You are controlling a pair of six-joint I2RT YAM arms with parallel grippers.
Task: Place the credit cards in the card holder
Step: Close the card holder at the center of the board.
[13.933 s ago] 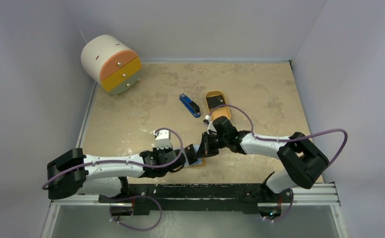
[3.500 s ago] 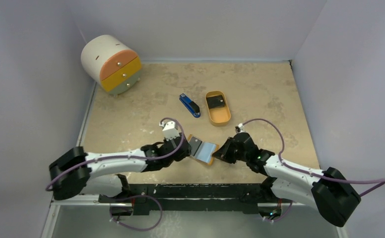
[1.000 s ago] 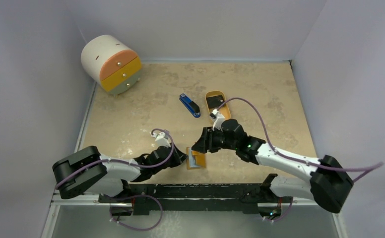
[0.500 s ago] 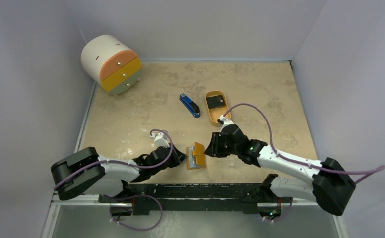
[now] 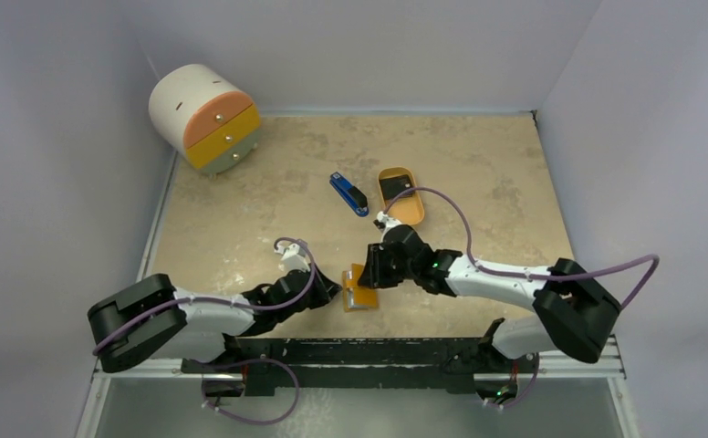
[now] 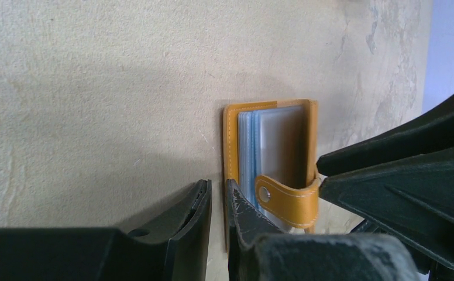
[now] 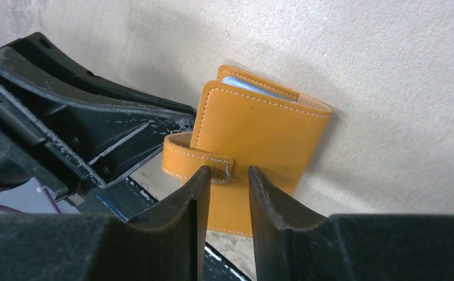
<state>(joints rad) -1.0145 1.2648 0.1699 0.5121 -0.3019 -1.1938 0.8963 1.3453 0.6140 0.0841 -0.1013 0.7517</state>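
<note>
The orange card holder [image 5: 361,292] lies near the table's front edge, its top cover [image 7: 260,129] folded nearly shut over blue-clear sleeves [image 6: 280,140]. Its snap strap [image 6: 286,202] hangs loose. My left gripper [image 5: 332,290] is at its left side, its fingers [image 6: 217,186] closed to a thin slit with the holder's left cover edge against the inner finger. My right gripper [image 5: 375,274] rests its tips [image 7: 229,171] on the top cover by the strap's stitching, slightly apart and holding nothing. A dark card [image 5: 396,189] lies in the oval tray.
The oval orange tray [image 5: 410,217] and a blue-and-black stapler [image 5: 348,194] sit mid-table behind the arms. A round white drawer unit [image 5: 206,117] stands at the back left. The black rail [image 5: 378,351] runs along the front edge just below the holder.
My right gripper has come back left onto the card holder and pushed its top cover down over the sleeves. The left arm has shifted and come down a little.
</note>
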